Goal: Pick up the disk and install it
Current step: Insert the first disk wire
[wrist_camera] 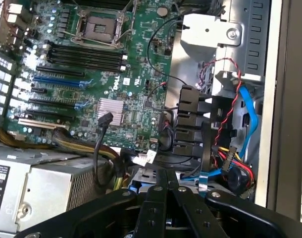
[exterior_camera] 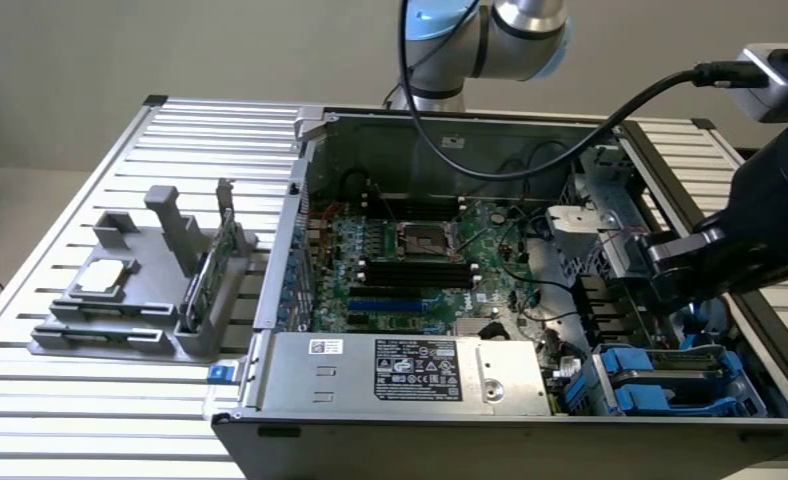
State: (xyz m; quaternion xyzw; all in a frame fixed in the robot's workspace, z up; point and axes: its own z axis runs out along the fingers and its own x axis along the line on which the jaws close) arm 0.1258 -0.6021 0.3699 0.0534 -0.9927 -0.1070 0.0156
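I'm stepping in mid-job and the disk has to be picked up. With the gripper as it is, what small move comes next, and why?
Probably open the fingers first. The gripper is shut with nothing between its tips and hangs inside the open case. The disk lies in its blue rails beside the power supply. Shut tips could not take hold of it.

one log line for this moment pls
end effector: shut, empty | position: hovering over disk | disk: lying in computer case, not held
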